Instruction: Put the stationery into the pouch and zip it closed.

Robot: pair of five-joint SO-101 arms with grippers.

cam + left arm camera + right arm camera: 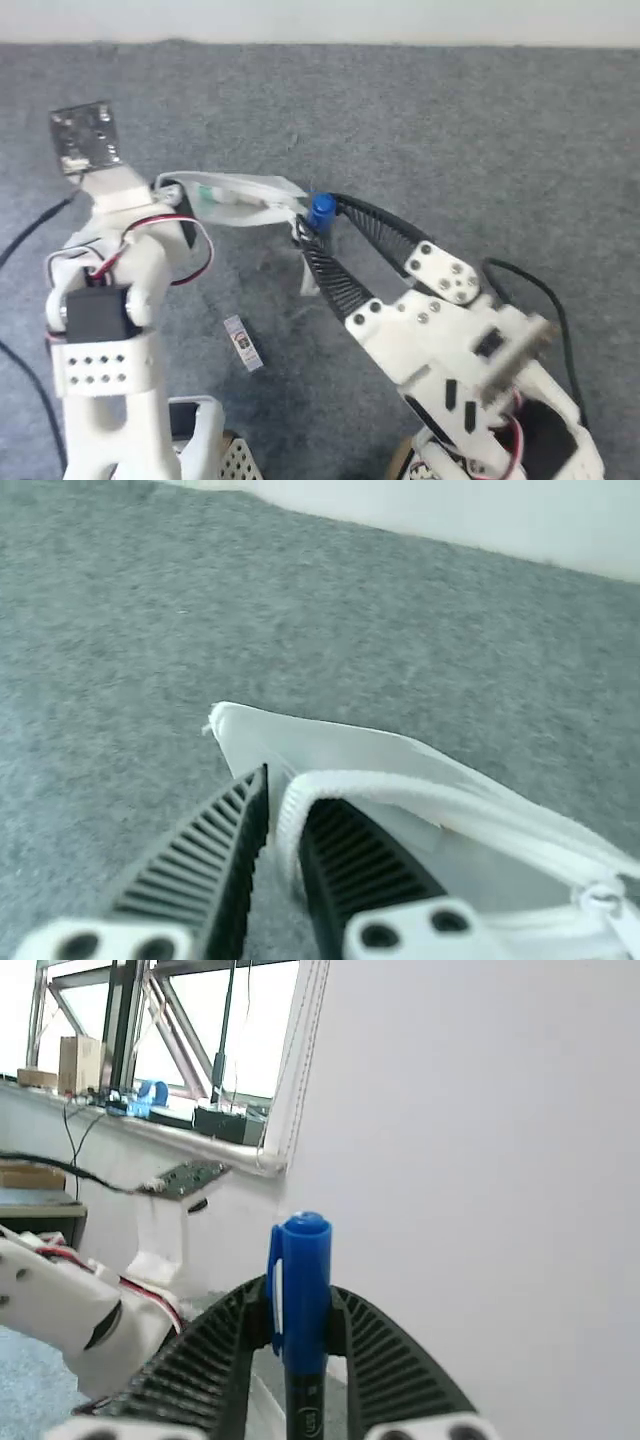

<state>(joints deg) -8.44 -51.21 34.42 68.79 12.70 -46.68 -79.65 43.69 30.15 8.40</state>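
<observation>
— Grey carpet-like cloth covers the bench (450, 120). What does the high view give that the wrist views lack?
— It shows a small flat white-and-dark item (243, 343) lying loose on the cloth, well apart from the translucent white zip pouch (245, 200). It also shows a greenish shape (215, 192) inside that pouch, too blurred to name.
— And the left wrist view?
— That one shows the left gripper (275, 790) pinching the pouch's white zip edge, with the slider (600, 895) farther along the zip.
— The right wrist view?
— There the right gripper (298, 1310) is pressed onto a blue capped pen (303, 1260), upright between its black ribbed fingers (385, 1360). From above, the pen sits just beside the pouch's end.
</observation>
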